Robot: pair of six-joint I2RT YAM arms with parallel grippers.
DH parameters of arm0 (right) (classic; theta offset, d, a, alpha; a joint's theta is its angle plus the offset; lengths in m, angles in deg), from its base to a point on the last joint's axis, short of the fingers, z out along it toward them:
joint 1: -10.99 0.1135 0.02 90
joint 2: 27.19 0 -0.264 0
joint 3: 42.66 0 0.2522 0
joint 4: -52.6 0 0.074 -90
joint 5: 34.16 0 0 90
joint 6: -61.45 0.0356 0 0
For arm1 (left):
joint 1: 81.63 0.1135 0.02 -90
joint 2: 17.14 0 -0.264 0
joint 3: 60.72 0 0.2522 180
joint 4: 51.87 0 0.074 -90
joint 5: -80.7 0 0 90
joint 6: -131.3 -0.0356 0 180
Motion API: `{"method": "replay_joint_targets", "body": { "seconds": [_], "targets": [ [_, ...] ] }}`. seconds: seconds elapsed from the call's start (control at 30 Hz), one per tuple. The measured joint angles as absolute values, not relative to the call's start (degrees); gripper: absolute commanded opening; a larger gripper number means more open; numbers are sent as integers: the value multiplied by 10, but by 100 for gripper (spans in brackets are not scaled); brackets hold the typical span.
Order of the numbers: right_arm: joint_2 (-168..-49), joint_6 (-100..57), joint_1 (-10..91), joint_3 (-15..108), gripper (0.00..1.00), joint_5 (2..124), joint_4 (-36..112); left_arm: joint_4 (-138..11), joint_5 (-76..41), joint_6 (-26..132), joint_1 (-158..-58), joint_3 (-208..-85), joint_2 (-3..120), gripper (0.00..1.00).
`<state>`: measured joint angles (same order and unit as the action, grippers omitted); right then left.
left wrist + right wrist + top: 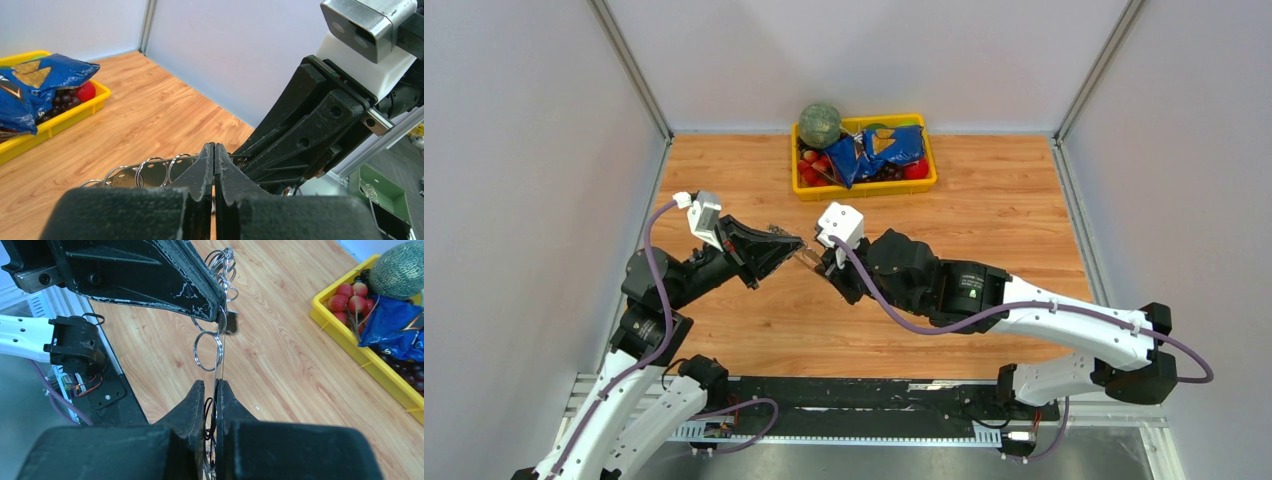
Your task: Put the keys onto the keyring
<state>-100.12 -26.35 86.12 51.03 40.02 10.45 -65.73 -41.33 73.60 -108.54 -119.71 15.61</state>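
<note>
Mid-air, left gripper (214,148) and right gripper (210,385) each clamp the keyring (222,265) (thin metal plate): opposing pull could warp it.

The keyring (220,347), a thin metal plate fringed with small rings (223,262), hangs taut in mid-air, edge-on, running from six to twelve o'clock.

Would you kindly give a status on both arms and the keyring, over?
Left gripper jaws shut on keyring. Right gripper jaws shut on its plate. Keyring held between both, in the air. Yellow tray far off.
</note>
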Motion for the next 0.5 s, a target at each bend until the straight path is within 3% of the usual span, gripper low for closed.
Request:
{"method": "replay_joint_targets", "body": {
  "seconds": [0.5],
  "targets": [
    [-1019, -315, 910, 540, 0, 282, 78, -709, -427, 729, -1086, -1254, 198, 0]
  ]
}}
